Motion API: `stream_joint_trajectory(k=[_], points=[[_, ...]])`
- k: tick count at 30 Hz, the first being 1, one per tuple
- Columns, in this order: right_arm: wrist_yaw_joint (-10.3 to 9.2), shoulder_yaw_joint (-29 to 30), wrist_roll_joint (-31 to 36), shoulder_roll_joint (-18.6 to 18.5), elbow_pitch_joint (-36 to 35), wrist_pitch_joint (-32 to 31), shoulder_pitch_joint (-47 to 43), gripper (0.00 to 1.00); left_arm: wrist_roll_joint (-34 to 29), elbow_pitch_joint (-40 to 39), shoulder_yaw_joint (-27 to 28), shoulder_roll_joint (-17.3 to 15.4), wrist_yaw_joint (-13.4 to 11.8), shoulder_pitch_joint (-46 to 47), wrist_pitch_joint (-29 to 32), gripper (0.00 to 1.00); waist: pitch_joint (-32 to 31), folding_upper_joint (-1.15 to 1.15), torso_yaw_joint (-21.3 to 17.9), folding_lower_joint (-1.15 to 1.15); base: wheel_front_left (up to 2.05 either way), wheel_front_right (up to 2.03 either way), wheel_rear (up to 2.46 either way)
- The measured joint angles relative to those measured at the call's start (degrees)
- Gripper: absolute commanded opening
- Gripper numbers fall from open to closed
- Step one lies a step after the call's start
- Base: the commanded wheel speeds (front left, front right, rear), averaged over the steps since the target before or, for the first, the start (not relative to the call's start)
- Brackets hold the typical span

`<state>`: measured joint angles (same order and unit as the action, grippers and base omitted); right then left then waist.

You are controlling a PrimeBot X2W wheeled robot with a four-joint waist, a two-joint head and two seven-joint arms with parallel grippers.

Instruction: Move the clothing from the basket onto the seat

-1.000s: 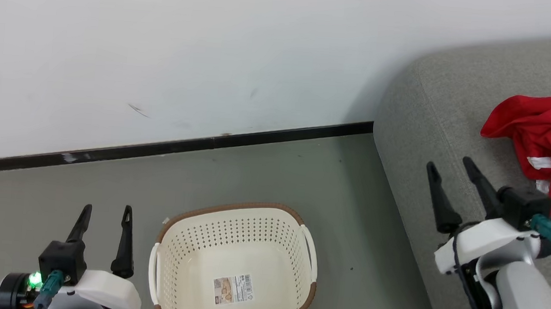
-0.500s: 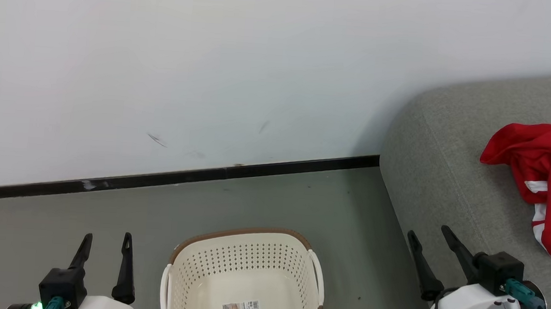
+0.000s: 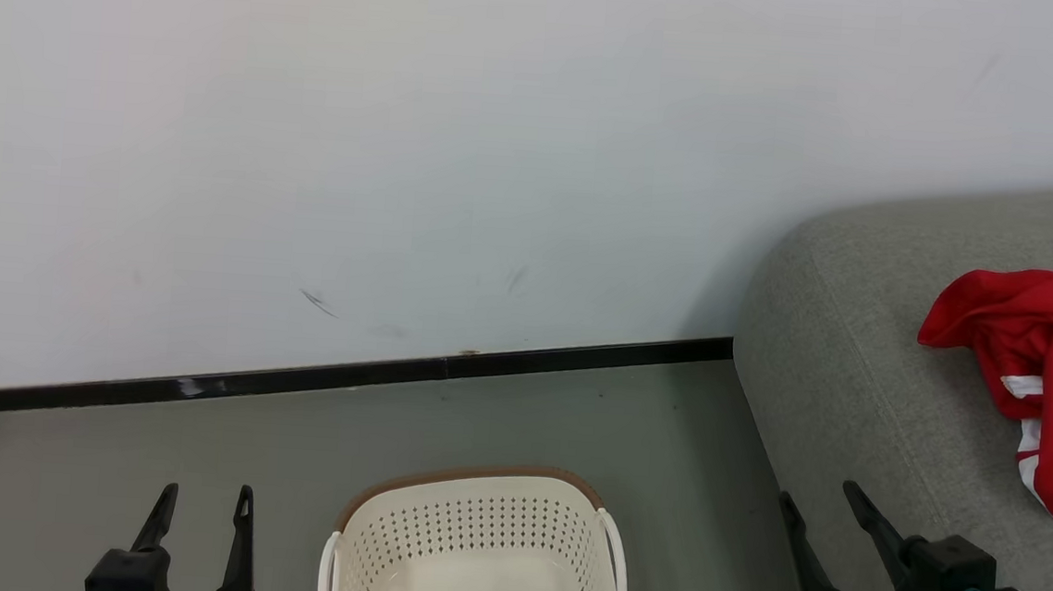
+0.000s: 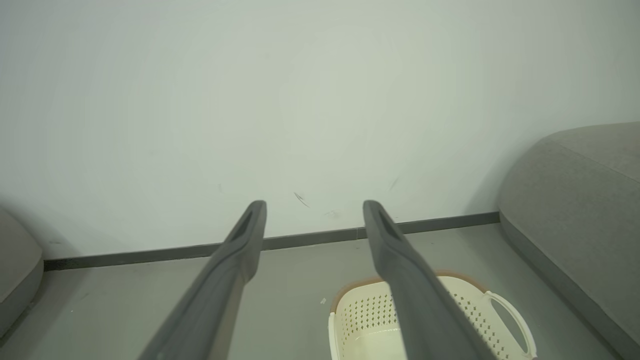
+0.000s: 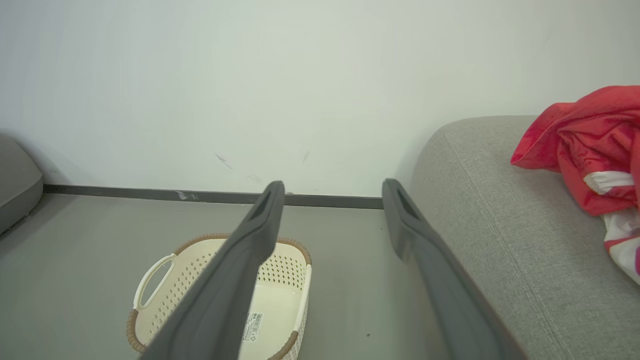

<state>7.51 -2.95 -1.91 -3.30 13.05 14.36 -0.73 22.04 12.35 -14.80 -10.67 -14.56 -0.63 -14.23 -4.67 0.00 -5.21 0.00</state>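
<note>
clothing [image 3: 1050, 369] is lying bunched on the seat [image 3: 862, 393], near its rounded end, well apart from the basket [image 3: 473, 533]. basket is sitting empty on the floor [image 3: 573, 419], only its label [image 5: 252, 326] inside. left gripper [image 3: 207, 491] and right gripper [image 3: 818, 494] are both gaping wide, gripping nothing. reading this as transfer not yet begun, arms hovering before a grasp. advice: bring the right arm over the seat edge to the fabric, jaws open, no sweeping across the fabric, so nothing is snagging

The clothing [image 3: 1050, 369] was bright red with white panels; the seat [image 3: 851, 420] plain grey; the basket [image 3: 473, 524] cream with dotted perforations and a brown rim.
</note>
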Motion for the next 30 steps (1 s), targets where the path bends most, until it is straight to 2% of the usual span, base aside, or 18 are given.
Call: stream_joint_trajectory(k=[24, 30], points=[[0.00, 0.8, 1.4, 0.9, -5.0, 0.0, -3.8, 1.00, -2.9, -0.9, 0.5, -1.8, -1.0, -0.1, 0.0, 1.00, 0.3, 0.00, 0.9, 0.00, 0.00, 0.00, 0.00], [0.00, 1.1, 1.4, 0.9, -5.6, -0.2, -3.9, 1.00, -2.9, -0.5, 1.3, -1.8, -1.4, -0.1, 0.0, 0.93, 0.6, 0.00, 1.1, 0.00, 0.00, 0.00, 0.00]])
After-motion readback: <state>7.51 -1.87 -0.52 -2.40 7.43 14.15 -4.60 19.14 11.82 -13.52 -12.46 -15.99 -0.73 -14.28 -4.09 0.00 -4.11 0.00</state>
